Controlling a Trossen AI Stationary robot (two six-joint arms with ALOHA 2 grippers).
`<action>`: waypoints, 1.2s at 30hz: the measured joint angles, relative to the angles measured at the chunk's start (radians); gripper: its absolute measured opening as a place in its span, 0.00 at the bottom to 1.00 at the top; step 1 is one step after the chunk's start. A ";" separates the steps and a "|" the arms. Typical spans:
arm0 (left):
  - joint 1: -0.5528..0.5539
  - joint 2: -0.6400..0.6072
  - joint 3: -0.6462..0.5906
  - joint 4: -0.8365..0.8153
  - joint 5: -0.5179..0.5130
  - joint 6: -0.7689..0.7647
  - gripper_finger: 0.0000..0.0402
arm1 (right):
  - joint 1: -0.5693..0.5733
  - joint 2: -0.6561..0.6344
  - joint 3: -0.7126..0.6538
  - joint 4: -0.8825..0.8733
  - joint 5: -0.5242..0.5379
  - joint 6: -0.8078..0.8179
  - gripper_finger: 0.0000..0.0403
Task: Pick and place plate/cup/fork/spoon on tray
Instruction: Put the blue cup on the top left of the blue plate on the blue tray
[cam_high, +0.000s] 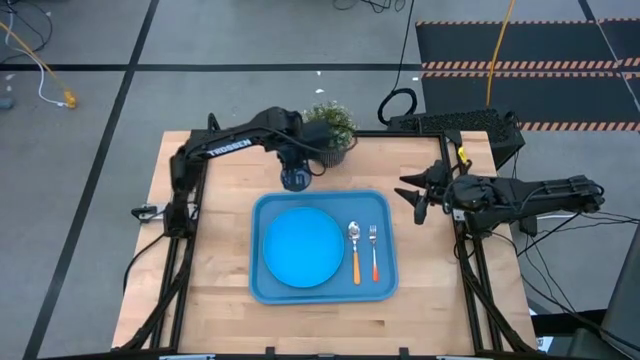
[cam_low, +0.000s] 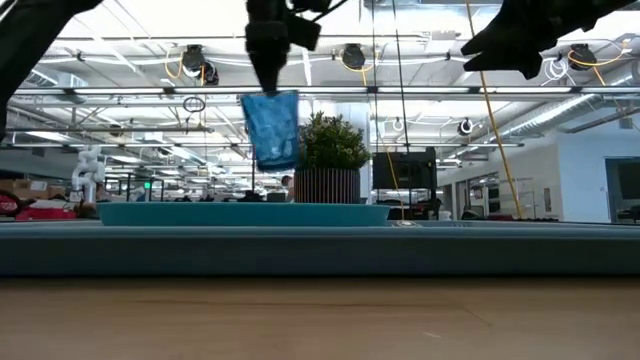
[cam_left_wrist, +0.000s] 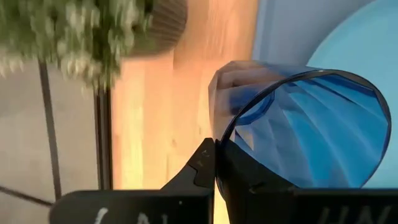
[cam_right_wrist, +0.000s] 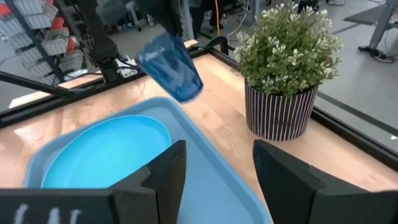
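The dark blue translucent cup (cam_low: 271, 130) hangs in the air in my left gripper (cam_low: 268, 55), just beyond the blue tray's far rim (cam_high: 320, 196). It also shows in the high view (cam_high: 295, 179) and the right wrist view (cam_right_wrist: 171, 65). The sky-blue plate (cam_high: 302, 247) lies flat in the tray's left half. The spoon (cam_high: 354, 250) and the fork (cam_high: 374, 250) lie side by side in its right half. My right gripper (cam_high: 415, 195) is open and empty, in the air off the tray's far right corner. My left gripper holds the cup by its rim (cam_left_wrist: 217, 144), with one finger (cam_left_wrist: 199, 169) outside the wall and the other (cam_left_wrist: 255, 183) inside the cup. The fingers come from above, pointing down. The cup hangs below them, mouth up and slightly tilted, clear of the table and tray.
A potted plant in a striped pot (cam_high: 330, 125) stands at the table's far edge, close behind the cup. Bare wood lies to the left, right and near side of the tray.
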 joint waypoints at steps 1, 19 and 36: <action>0.006 -0.018 -0.024 -0.002 0.000 -0.009 0.02 | 0.000 0.002 0.000 -0.004 0.000 0.000 0.45; 0.027 -0.264 -0.503 0.071 0.098 -0.158 0.02 | 0.000 0.007 0.000 -0.078 -0.023 0.023 0.45; 0.027 -0.277 -0.766 0.227 0.190 -0.169 0.02 | 0.001 0.005 0.000 -0.105 -0.029 0.000 0.45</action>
